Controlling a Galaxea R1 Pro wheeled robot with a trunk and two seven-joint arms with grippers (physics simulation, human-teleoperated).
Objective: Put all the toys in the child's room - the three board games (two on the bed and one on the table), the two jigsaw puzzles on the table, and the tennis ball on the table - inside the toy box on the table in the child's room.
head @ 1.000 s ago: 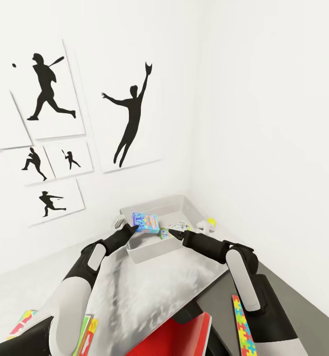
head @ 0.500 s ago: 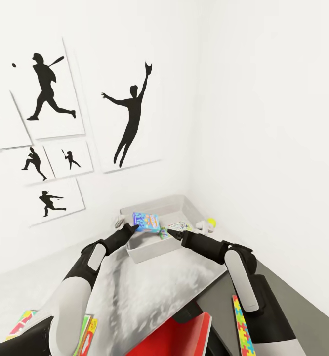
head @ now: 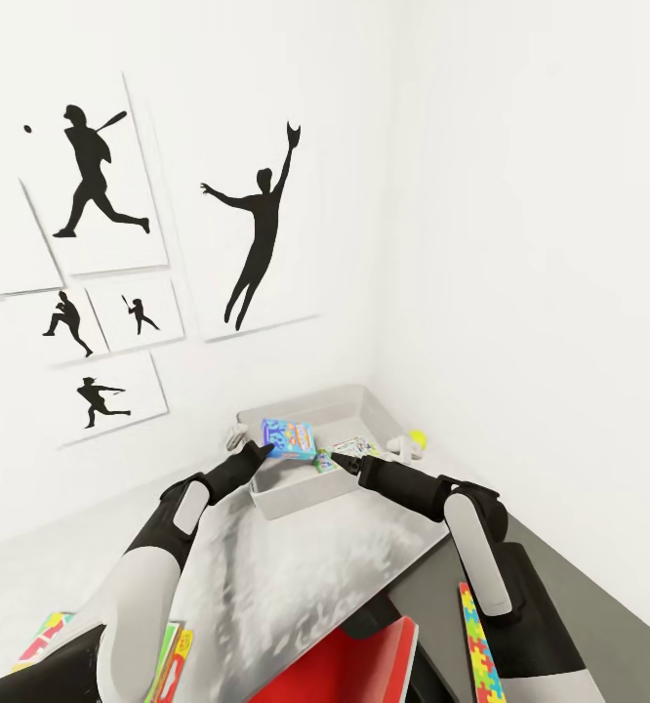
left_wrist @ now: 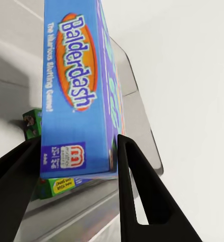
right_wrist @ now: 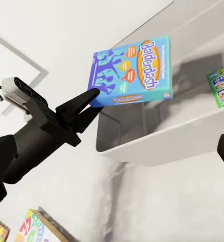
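Note:
The blue board game (head: 288, 437) hangs upright over the light-grey toy box (head: 296, 498) in the table's far corner, with my left gripper (head: 264, 449) shut on its lower edge. In the left wrist view the same blue board game (left_wrist: 76, 96) sits between both fingers (left_wrist: 137, 191), above a green game (left_wrist: 56, 186) lying in the box. My right gripper (head: 337, 456) hovers at the toy box's front rim, apparently open and holding nothing. The right wrist view shows the blue game (right_wrist: 132, 70) above the toy box and the green game (right_wrist: 222, 85) inside it. The tennis ball (head: 418, 438) lies beside the box. A jigsaw puzzle (head: 481, 649) lies on the dark-grey section.
White walls with black baseball silhouettes close in the corner behind the toy box. More colourful flat toys (head: 47, 630) and a yellow, green and red box (head: 174, 664) lie at the table's near left. The red chair (head: 345, 664) stands just below me.
My right gripper has drawn slightly back and left along the toy box's front rim. The left gripper and the blue board game have stayed put.

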